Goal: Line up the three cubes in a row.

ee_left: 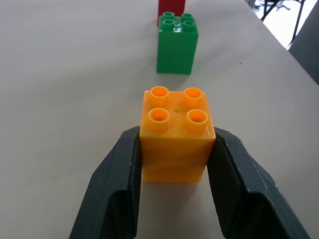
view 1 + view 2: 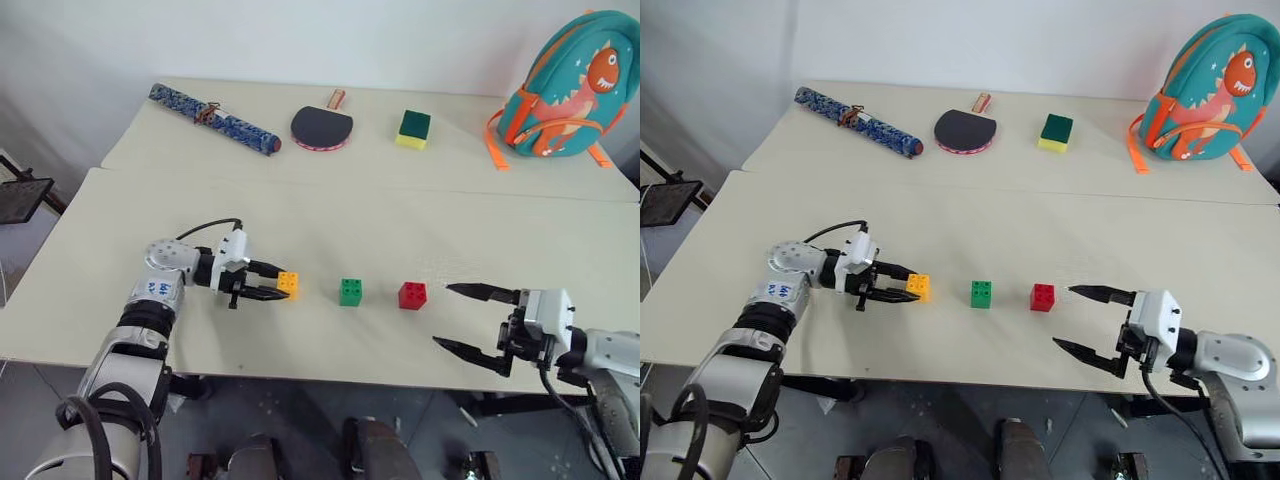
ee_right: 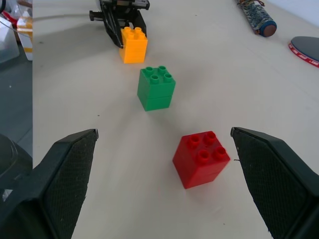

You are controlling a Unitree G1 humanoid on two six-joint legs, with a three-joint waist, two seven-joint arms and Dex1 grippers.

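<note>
I have the left gripper clamped on the yellow-orange brick, one black finger pressed to each side of it, the brick sitting on the near table at the left end of the line. The green brick stands well apart to its right, and the red brick further right again — all three roughly along one line parallel to the table's front edge. My right gripper hangs with its fingers spread wide, just to the right of the red brick and holding nothing. I judge this the placing step for the last brick. Next I would check it sits square with the other two, perhaps nudge it slightly, then let go gently — pulling the fingers straight back so they don't drag it.
</note>
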